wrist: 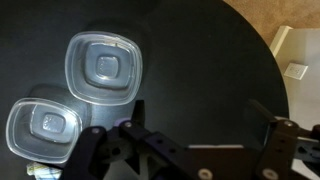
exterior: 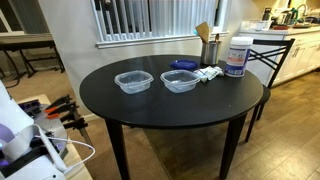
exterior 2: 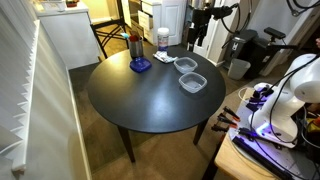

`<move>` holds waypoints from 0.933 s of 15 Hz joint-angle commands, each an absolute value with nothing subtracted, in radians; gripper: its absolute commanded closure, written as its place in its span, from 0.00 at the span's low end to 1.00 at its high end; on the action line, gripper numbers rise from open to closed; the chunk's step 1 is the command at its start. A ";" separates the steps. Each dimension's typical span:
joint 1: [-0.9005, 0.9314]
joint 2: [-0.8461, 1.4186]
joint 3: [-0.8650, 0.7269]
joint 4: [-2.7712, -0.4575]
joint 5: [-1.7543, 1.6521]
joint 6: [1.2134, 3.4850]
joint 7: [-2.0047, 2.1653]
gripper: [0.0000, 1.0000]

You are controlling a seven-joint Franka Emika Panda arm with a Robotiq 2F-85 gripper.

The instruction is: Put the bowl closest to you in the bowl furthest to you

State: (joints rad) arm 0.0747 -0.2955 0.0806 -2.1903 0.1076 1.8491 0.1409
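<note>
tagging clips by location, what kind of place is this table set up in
Most likely a home dining area next to a kitchen: a round black dining table with a chair beside it, vertical window blinds behind, and white cabinets under a cluttered counter.

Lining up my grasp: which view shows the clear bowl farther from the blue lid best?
The wrist view: the bowl is seen large from straight above, with its whole rim and base clear. Both exterior views show the bowl whole but small and at a slant.
</note>
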 commanded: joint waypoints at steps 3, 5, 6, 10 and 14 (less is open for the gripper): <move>0.062 -0.265 0.061 -2.191 0.109 1.849 0.129 0.00; 0.060 -0.258 0.051 -2.193 0.109 1.849 0.120 0.00; 0.060 -0.258 0.051 -2.194 0.109 1.849 0.120 0.00; 0.060 -0.258 0.051 -2.194 0.109 1.849 0.120 0.00; 0.060 -0.258 0.051 -2.194 0.109 1.849 0.120 0.00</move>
State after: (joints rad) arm 0.0682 -0.2581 0.0435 -2.1958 0.1076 1.8516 0.1217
